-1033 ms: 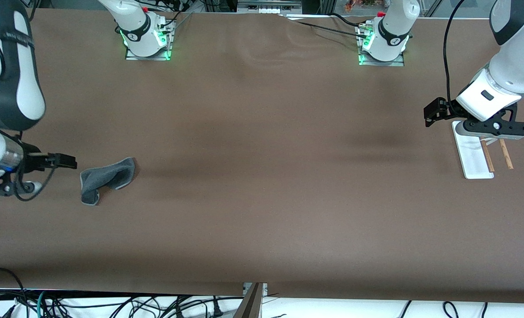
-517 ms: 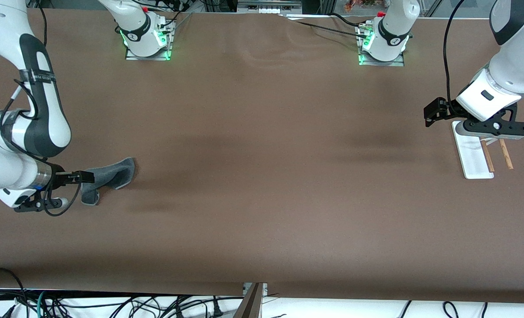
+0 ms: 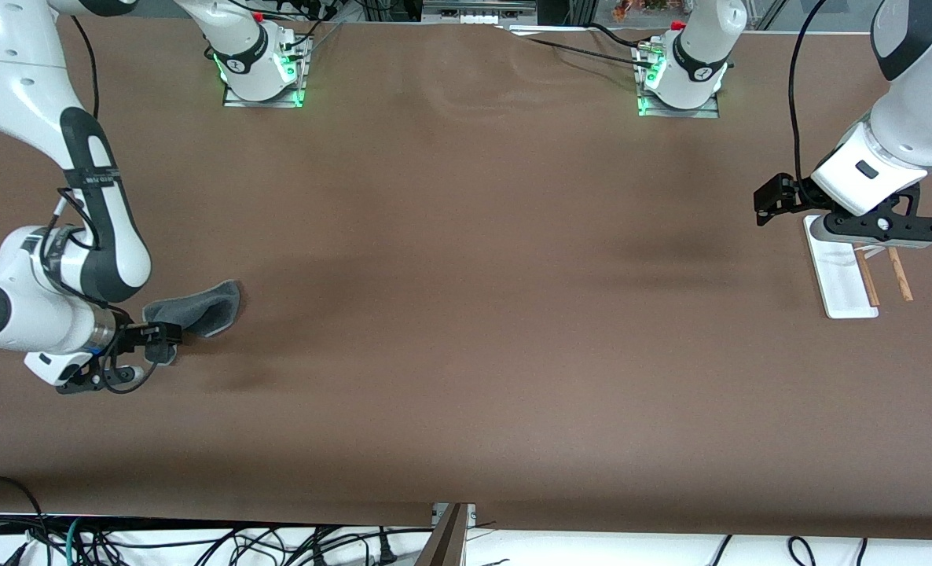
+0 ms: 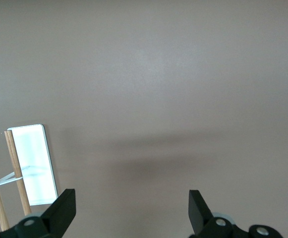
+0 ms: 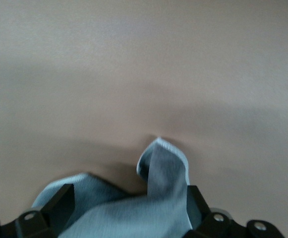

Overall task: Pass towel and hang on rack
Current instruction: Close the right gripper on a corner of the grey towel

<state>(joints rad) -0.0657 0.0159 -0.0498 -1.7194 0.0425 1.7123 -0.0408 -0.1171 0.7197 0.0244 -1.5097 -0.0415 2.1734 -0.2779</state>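
At the right arm's end of the brown table (image 3: pixel 466 314), the right gripper (image 3: pixel 169 334) sits low over the small soft dark grey towel with a lighter grey stitched edge (image 3: pixel 199 308). Its 2 black fingers are spread apart; in the right wrist view 1 finger (image 5: pixel 59 201) stands at each side of the cloth, and the towel (image 5: pixel 134 208) fills the gap between them. The jaws have not closed on it. The towel lies crumpled on the table surface, with 1 corner folded upward just ahead of the fingers. Whether the fingertips touch the cloth cannot be told.

The left arm waits at its own end of the table. The left gripper (image 3: pixel 772 206) hangs in the air just beside the small rack with a flat white rectangular base and 2 thin parallel brown wooden rods (image 3: pixel 847 287), over the bare table at the rack's edge. Its 2 black fingers are wide apart and hold nothing; the left wrist view shows 1 finger (image 4: pixel 62 210) at each side with only table between them. In that view the rack (image 4: pixel 32 163) lies just off 1 finger of the left gripper, its 2 rods standing alongside the white base.

Towel and rack are well apart, each at 1 end of the table, each close to its own gripper.
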